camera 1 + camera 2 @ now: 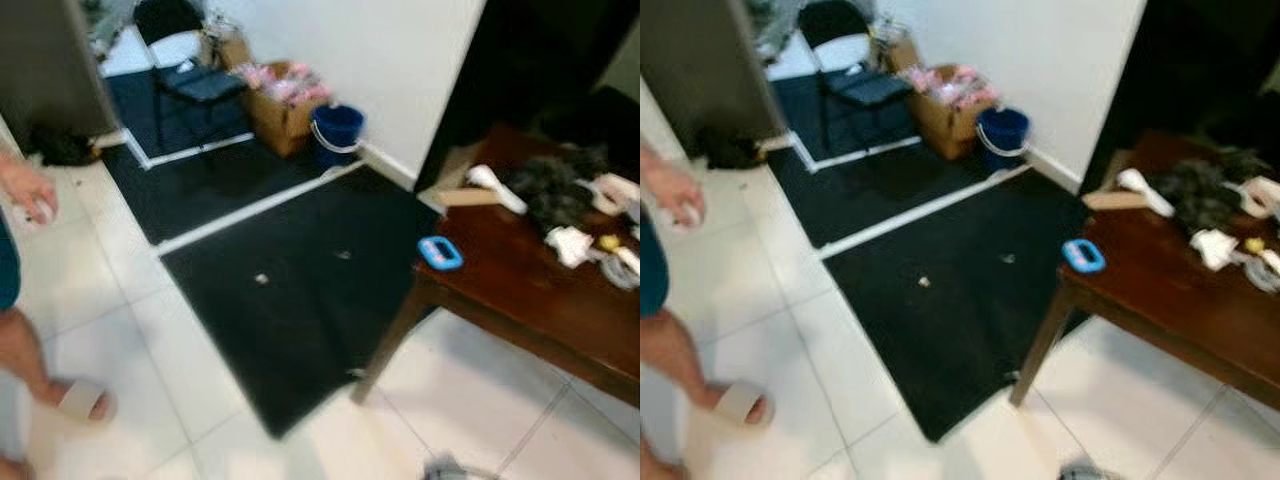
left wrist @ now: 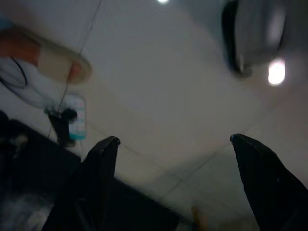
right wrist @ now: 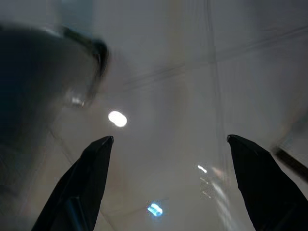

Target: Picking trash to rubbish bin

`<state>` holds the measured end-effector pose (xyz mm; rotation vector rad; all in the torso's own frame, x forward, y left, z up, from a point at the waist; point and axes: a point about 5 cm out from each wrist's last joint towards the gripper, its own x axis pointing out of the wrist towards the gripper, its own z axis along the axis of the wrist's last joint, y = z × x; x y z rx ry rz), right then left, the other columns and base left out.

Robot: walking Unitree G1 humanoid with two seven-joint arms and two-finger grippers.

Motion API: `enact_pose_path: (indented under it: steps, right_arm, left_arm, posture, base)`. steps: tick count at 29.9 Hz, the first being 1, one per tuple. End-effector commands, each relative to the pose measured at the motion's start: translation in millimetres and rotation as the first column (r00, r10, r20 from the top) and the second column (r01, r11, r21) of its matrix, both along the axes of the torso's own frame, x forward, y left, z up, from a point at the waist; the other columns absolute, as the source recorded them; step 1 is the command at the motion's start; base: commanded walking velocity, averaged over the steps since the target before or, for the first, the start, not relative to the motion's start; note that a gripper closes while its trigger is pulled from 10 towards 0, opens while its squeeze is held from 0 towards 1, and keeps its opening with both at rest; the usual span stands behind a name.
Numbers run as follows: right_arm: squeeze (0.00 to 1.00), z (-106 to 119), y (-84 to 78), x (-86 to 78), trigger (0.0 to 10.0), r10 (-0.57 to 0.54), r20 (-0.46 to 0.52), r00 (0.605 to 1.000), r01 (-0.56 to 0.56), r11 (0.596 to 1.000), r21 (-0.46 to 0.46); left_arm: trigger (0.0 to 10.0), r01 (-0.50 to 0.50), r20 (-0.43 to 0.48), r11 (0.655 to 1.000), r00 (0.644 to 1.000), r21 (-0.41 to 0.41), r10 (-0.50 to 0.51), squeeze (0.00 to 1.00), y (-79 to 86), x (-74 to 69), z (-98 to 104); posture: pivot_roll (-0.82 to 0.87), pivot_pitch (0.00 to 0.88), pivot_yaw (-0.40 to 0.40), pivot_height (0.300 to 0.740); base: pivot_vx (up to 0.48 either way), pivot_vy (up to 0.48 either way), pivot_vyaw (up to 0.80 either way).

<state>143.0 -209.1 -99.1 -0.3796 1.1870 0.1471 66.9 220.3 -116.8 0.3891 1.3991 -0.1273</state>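
Note:
Two small scraps of trash lie on the black mat (image 1: 290,310): one pale scrap (image 1: 262,279) near its middle and another scrap (image 1: 344,255) farther right. A blue bucket (image 1: 337,131) stands against the white wall at the back. My left gripper (image 2: 173,144) hangs open over white floor tiles, nothing between its fingers. My right gripper (image 3: 168,144) is open too, above glossy tiles.
A dark wooden table (image 1: 520,290) at right carries a blue object (image 1: 440,253), crumpled white items and dark clutter. A cardboard box (image 1: 285,105) and a black chair (image 1: 190,70) stand at the back. A person's leg with a slipper (image 1: 85,400) and hand (image 1: 30,190) are at left.

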Motion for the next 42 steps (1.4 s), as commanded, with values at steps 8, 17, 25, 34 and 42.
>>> enact_pose_path:
  steps: [8, 17, 25, 34, 42]
  right_arm:
    - [0.0, -1, -11.8, -8.8, 10.0, -0.019, -0.028, 0.999, 0.018, 1.0, -0.021]
    - [0.0, -2, -11.1, -10.9, 10.0, -0.018, -0.031, 0.999, 0.017, 1.0, -0.019]
    - [0.0, -3, -13.1, -14.8, 10.0, -0.041, -0.037, 0.998, 0.04, 0.999, -0.019]
    - [0.0, -1, -14.1, -9.5, 10.0, -0.033, -0.024, 0.999, 0.032, 0.999, -0.021]
    - [0.0, -1, -14.4, -9.9, 10.0, -0.029, -0.028, 0.999, 0.028, 0.999, -0.02]
  left_arm:
    - [10.0, -0.007, 0.033, 1.0, 0.999, -0.017, 0.007, 0.0, -5.2, 7.0, 0]
    - [10.0, 0.018, 0.098, 0.998, 0.995, -0.06, -0.012, 0.0, -17.6, 38.3, 5]
    - [10.0, 0.007, 0.111, 0.999, 0.994, -0.052, -0.001, 0.0, -16.8, 40.5, 6]
    - [10.0, 0.001, 0.122, 0.999, 0.993, -0.042, 0.004, 0.0, -14.3, 44.5, 7]
    - [10.0, 0.002, 0.094, 0.999, 0.996, -0.047, 0.002, 0.0, -15.1, 31.3, 4]
  posture:
    - [0.02, 0.084, -0.047, 0.74]
    - [0.02, 0.09, -0.038, 0.74]
    - [0.01, 0.082, -0.032, 0.74]
    - [0.02, 0.087, -0.037, 0.74]
    - [0.03, 0.09, -0.042, 0.74]
  base:
    - [0.188, 0.0, 0.0]
    - [0.0, -0.045, 0.0]
    - [0.0, -0.218, 0.0]
    - [0.0, 0.0, 0.0]
    - [0.0, 0.0, 0.0]
